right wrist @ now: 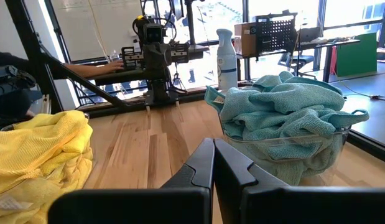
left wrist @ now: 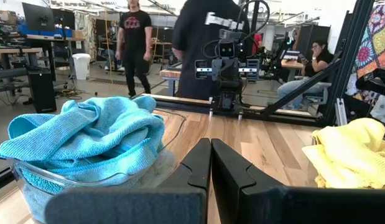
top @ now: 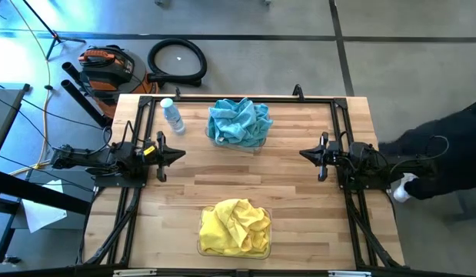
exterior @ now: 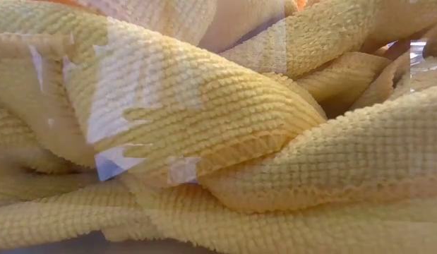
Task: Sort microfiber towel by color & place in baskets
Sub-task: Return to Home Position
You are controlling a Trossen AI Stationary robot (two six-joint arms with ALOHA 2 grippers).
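One clear plastic bin [right wrist: 304, 155] of teal microfiber towels [top: 239, 121] stands at the wooden table's [top: 245, 181] far edge beside one white spray bottle [top: 173, 117]. A second bin [top: 203, 247] of yellow towels [top: 234, 223], which block the low view, stands at the near edge. Left gripper [top: 176, 153] and right gripper [top: 305, 154], at the side edges, are pinched closed, empty.

A white spray bottle [top: 172, 115] is standing on the tabletop [top: 245, 181]; an orange vacuum [top: 107, 68] and a coiled black hose [top: 201, 65] are lying on the floor beyond.
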